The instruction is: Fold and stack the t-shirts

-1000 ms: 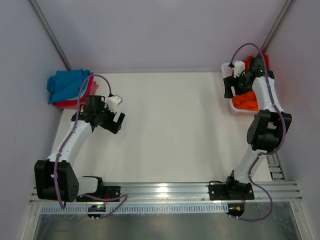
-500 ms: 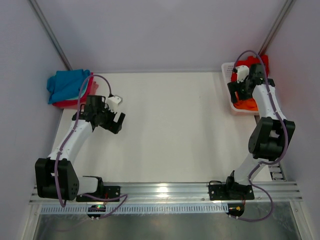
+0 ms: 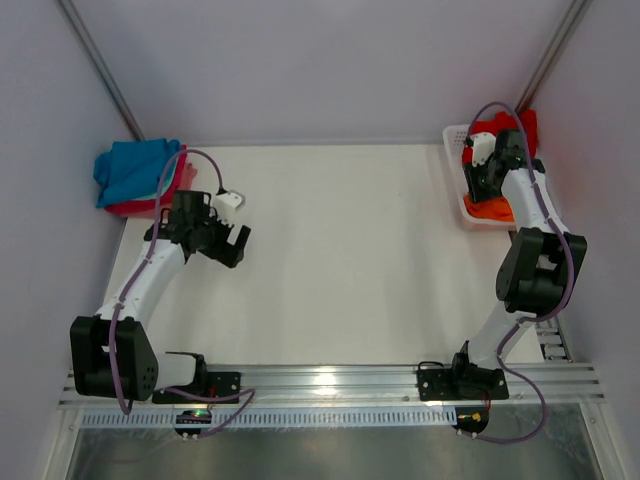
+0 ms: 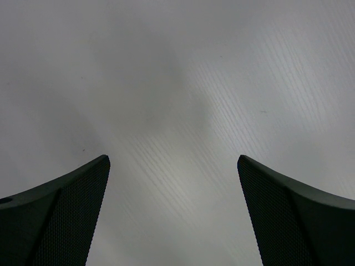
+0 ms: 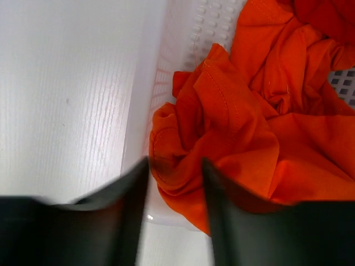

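Folded shirts (image 3: 138, 172) sit stacked far left of the basket (image 5: 166, 44); orange shirt (image 5: 244, 138) lies crumpled inside it, right tool (image 5: 175, 163) straddling a fold, can't tell if gripped; left tool (image 4: 172, 158) released above bench (image 4: 166, 83).

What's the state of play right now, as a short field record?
left tool: open, over the table, holding nothing
right tool: in the white basket, straddling a fold of the orange t-shirt; grip unconfirmed
folded stack: blue on red, far left corner
next, likely: close and lift the orange t-shirt out
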